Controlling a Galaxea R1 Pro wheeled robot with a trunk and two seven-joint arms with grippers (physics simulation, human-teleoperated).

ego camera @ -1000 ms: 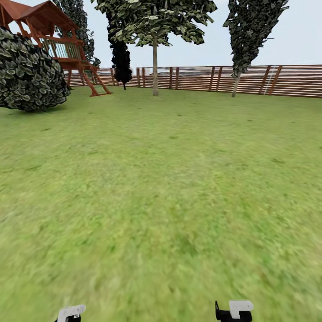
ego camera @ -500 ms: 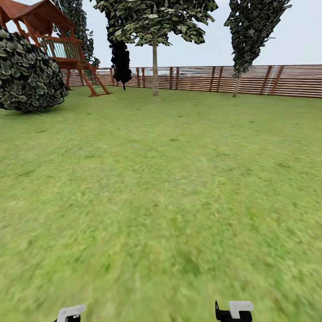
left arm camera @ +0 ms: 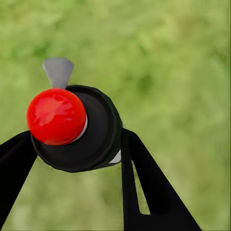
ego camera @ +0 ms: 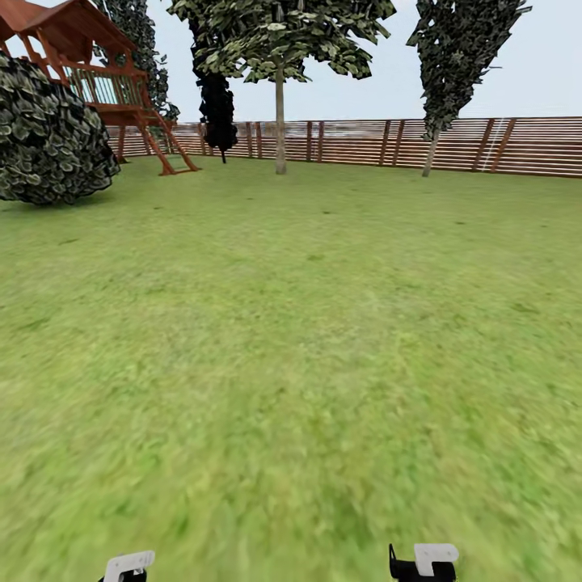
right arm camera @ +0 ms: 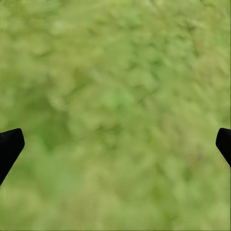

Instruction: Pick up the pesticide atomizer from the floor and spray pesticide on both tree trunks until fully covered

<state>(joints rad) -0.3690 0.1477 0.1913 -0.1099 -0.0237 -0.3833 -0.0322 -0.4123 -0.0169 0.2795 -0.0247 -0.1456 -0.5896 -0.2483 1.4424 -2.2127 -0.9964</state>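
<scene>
- A small dark round-bodied pesticide atomizer with a glossy red ball top and a grey nozzle tab (left arm camera: 77,127) is seen in the left wrist view, clamped between the two black fingers of the left hand (left arm camera: 77,159); it is off the blurry green grass floor (ego camera: 291,364).
- The pick-up is therefore judged done; spraying of both trunks is judged still to come.
- The right hand (right arm camera: 115,144) is spread wide, with nothing held between its black fingertips (right arm camera: 9,144).
- No thick mottled trunk is near. A thin-trunked leafy tree (ego camera: 280,121) and a dark narrow tree (ego camera: 453,73) stand well apart from the robot, by the brown slatted wooden fence (ego camera: 525,145).
- A round dark bush (ego camera: 48,137) and a red-brown wooden play tower (ego camera: 89,56) stand at the far left.
- No brand, label or writing can be read.
</scene>
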